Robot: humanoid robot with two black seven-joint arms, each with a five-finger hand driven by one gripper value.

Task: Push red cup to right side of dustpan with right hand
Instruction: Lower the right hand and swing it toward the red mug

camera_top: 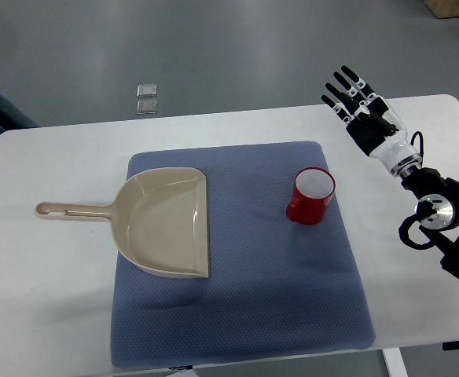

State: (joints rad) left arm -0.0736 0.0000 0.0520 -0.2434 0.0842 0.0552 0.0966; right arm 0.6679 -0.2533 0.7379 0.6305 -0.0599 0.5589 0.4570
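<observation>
Right robot hand (361, 108) spread open, touching nothing

The red cup (311, 196), upright with a pale inside and its mouth open upward, stood on the right half of the blue mat (237, 314), well apart from the beige dustpan (167, 224), which lay flat on the mat's left half, handle pointing left over the white worktop (41, 298).
</observation>
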